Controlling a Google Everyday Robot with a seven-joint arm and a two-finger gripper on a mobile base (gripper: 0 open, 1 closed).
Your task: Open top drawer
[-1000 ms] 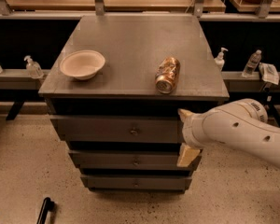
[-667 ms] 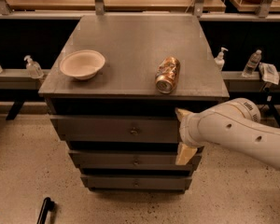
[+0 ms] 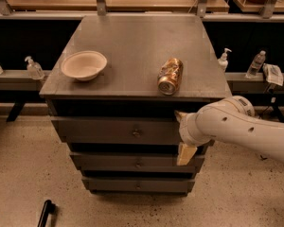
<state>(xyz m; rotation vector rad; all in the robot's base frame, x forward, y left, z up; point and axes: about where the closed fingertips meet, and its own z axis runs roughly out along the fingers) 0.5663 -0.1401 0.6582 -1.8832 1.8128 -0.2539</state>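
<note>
Nearest the camera, on the right, the white arm (image 3: 246, 131) reaches across toward the grey cabinet (image 3: 213, 86). Its gripper (image 3: 181, 134) sits at the right end of the top drawer (image 3: 109, 131), close against the flat front. Two tan fingertips (image 3: 185, 154) show well apart, one above the wrist and one below, so the jaws look spread wide and hold nothing. The small round knob (image 3: 136, 133) lies at the middle of the drawer front, off to the gripper's left and not between the jaws. Below it the two narrower drawers (image 3: 132, 163) step back toward the floor.

Judging by its front, the top drawer looks shut or very nearly so; the knob has yet to be grasped and the whole pull is left to do. Further back, on the cabinet top, a pale bowl (image 3: 84, 65) sits left and a crushed can (image 3: 170, 75) lies right near the front edge.
</note>
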